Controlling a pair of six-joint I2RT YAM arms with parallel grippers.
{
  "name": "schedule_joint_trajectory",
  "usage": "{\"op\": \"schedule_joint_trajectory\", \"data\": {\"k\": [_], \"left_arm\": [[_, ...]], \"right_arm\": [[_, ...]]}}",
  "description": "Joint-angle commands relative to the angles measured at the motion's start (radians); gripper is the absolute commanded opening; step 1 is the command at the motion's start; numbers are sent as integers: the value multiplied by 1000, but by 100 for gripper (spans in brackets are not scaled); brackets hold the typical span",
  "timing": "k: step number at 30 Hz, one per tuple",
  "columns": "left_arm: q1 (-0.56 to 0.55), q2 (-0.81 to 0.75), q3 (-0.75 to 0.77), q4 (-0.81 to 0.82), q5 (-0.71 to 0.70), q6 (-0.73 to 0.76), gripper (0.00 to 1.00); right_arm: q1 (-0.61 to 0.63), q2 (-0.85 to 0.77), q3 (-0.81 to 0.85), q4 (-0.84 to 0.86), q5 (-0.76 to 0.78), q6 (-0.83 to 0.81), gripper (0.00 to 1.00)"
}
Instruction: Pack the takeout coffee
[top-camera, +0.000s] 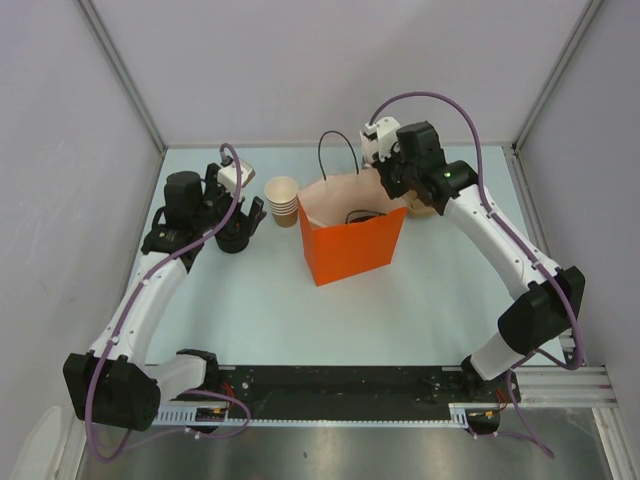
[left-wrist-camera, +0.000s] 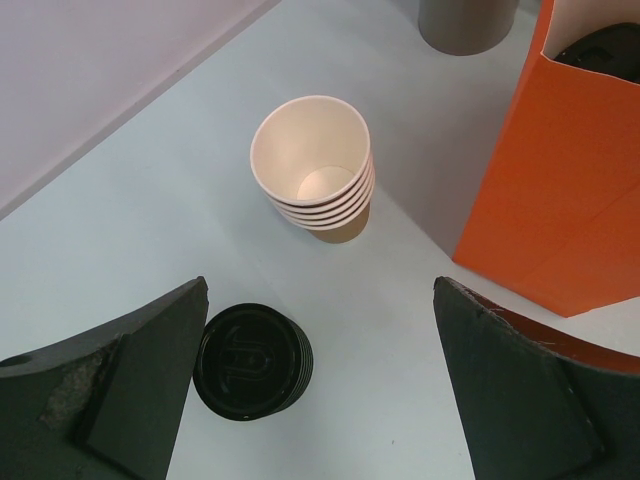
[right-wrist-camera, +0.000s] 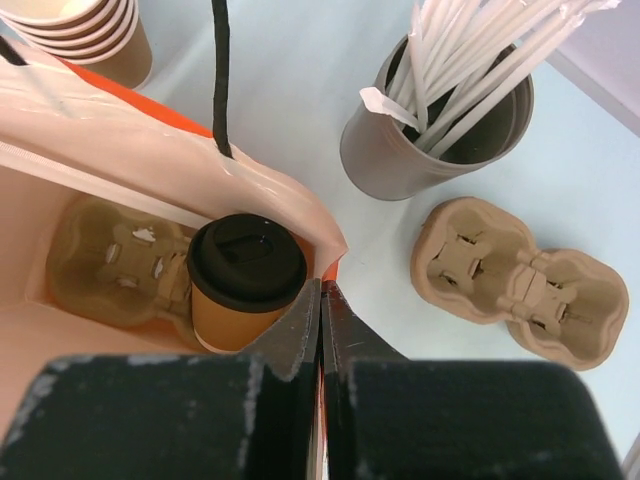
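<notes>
The takeout coffee (right-wrist-camera: 247, 262), a tan cup with a black lid, stands inside the orange paper bag (right-wrist-camera: 150, 150) in a pulp carrier (right-wrist-camera: 105, 262). In the top view only its lid (top-camera: 362, 216) shows, in the bag (top-camera: 350, 250). My right gripper (right-wrist-camera: 322, 292) is shut on the bag's right wall at the rim, just right of the cup. In the top view the right gripper (top-camera: 392, 185) is at the bag's back right corner. My left gripper (left-wrist-camera: 320, 295) is open and empty above the table, with a stack of black lids (left-wrist-camera: 250, 358) by its left finger.
A stack of lidless tan cups (left-wrist-camera: 312, 165) stands left of the bag (left-wrist-camera: 570, 190). A grey holder with wrapped straws (right-wrist-camera: 440, 130) stands behind the bag's right end, and spare pulp carriers (right-wrist-camera: 520, 280) lie right of the bag. Walls close in at the back and sides.
</notes>
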Motion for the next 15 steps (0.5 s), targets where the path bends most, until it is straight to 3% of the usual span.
{"op": "schedule_joint_trajectory", "data": {"k": [1,15], "left_arm": [[9,-22,-5,42,27,-15,100],[9,-13,3,40,40,-20,99]], "right_arm": [[20,-16,41,-55,66,30,0],[41,-9,103,-158,206,86,0]]}}
